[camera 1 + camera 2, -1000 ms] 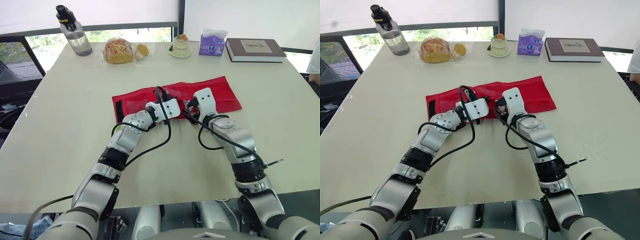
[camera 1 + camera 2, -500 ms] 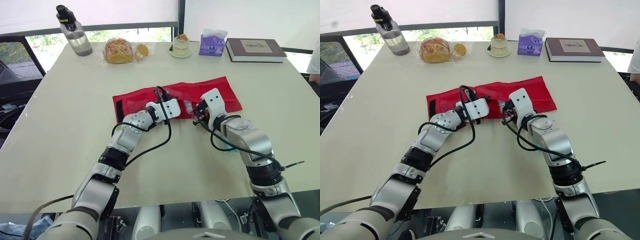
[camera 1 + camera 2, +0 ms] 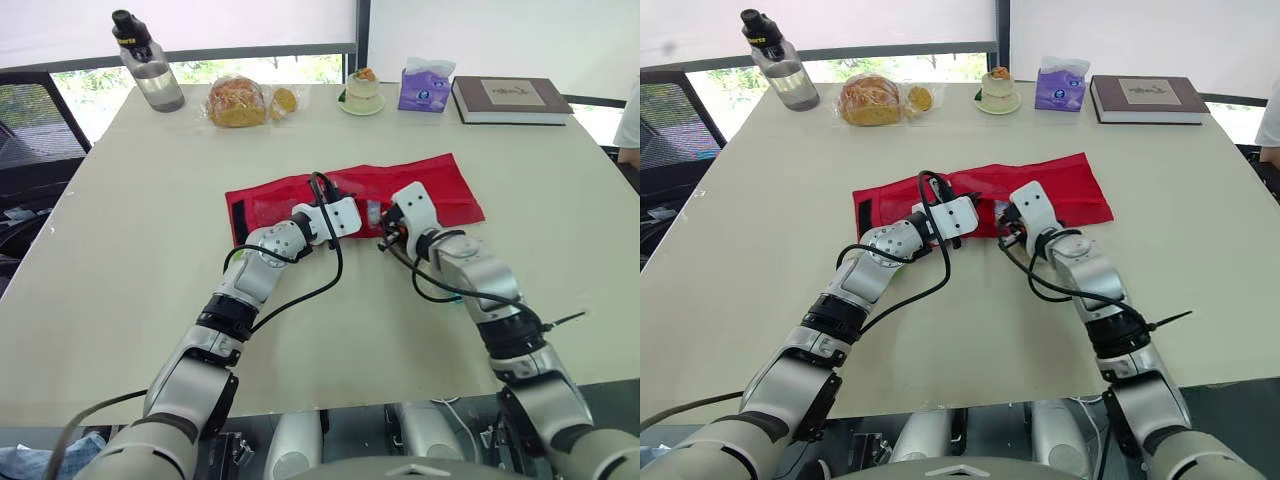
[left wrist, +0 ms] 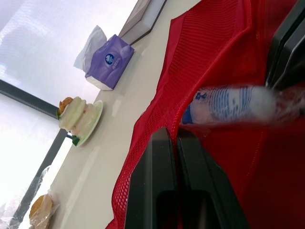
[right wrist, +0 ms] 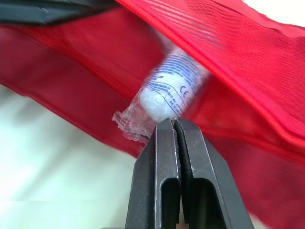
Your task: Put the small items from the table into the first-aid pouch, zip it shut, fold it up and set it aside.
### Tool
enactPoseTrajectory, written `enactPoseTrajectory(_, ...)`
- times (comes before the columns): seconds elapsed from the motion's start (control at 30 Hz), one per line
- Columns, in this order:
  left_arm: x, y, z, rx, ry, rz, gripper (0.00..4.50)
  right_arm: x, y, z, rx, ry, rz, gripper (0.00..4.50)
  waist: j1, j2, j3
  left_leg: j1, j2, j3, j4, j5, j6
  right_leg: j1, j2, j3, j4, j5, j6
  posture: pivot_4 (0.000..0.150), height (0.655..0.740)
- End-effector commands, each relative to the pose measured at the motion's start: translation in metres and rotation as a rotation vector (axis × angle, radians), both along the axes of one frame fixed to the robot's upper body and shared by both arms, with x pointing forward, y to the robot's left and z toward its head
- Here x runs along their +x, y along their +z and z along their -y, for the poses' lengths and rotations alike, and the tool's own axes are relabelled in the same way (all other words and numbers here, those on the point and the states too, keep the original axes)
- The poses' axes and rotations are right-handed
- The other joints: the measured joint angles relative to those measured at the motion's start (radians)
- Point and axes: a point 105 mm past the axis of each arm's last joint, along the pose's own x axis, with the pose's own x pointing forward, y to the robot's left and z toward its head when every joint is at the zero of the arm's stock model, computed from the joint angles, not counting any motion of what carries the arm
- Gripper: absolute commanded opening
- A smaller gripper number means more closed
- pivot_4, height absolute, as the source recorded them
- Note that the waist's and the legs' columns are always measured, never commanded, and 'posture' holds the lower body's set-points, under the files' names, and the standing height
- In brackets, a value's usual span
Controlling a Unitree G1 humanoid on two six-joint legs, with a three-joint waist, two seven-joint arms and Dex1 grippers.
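The red first-aid pouch [image 3: 440,185] is lying flat and unfolded across the middle of the table [image 3: 150,220], its long mesh opening gaping toward the robot. Both arms are meeting at that front edge, side by side.

A bandage roll [image 5: 174,88] – white with blue print, in a clear wrapper – is resting inside the mouth of the pouch, under the raised mesh flap, and it is sitting directly in front of the right gripper [image 5: 172,123]. That gripper's fingers are pressing tightly together, with their tips touching the roll's near end just beside the crimped tail of the wrapper; whether they are nipping the plastic is unclear.

The left gripper [image 4: 176,136] is also showing its fingers squeezed together, at the edge of the mesh flap, with the roll lying crosswise just beyond them.

Along the far edge of the table, a water bottle [image 3: 145,65], bagged bread [image 3: 238,102], a small cake [image 3: 362,92], a tissue pack [image 3: 424,88] and a book [image 3: 510,98] are standing well apart from the pouch.
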Motion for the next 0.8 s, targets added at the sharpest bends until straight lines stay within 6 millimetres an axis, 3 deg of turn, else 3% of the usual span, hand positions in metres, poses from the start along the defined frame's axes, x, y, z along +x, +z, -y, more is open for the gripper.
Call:
enactPoseTrajectory(0.03, -0.001, 0.021, 0.005, -0.036, -0.026, 0.065, 0.00, 0.005, 0.019, -0.014, 0.026, 0.025, 0.081, 0.08, 0.000, 0.000, 0.000, 0.000, 0.000, 0.000, 0.000, 0.000, 0.000, 0.000, 0.000, 0.000, 0.000, 0.000, 0.000, 0.150, 0.7400)
enactPoseTrajectory(0.17, -0.001, 0.022, 0.004, -0.031, -0.026, 0.069, 0.00, 0.018, 0.023, -0.030, 0.049, 0.026, 0.100, 0.08, -0.002, 0.000, 0.000, 0.000, 0.000, 0.000, 0.000, 0.000, 0.000, 0.000, 0.000, 0.000, 0.000, 0.000, 0.000, 0.150, 0.7400)
enactPoseTrajectory(0.43, -0.002, 0.021, 0.005, -0.027, -0.032, 0.067, 0.00, 0.039, 0.016, -0.037, 0.025, -0.006, 0.152, 0.08, -0.001, 0.000, 0.000, 0.000, 0.000, 0.000, 0.000, 0.000, 0.000, 0.000, 0.000, 0.000, 0.000, 0.000, 0.000, 0.150, 0.7400)
enactPoseTrajectory(0.63, -0.003, 0.020, 0.007, -0.028, -0.039, 0.063, 0.00, 0.042, 0.018, -0.040, 0.064, -0.024, 0.197, 0.08, -0.002, 0.001, 0.000, 0.000, 0.000, 0.000, 0.000, 0.000, 0.000, 0.000, 0.000, 0.000, 0.000, 0.000, 0.000, 0.150, 0.7400)
enactPoseTrajectory(0.8, -0.001, 0.017, 0.005, -0.040, -0.031, 0.047, 0.00, 0.030, 0.019, -0.044, 0.080, 0.030, 0.225, 0.08, -0.001, 0.001, 0.000, 0.000, 0.000, 0.000, 0.000, 0.000, 0.000, 0.000, 0.000, 0.000, 0.000, 0.000, 0.000, 0.150, 0.7400)
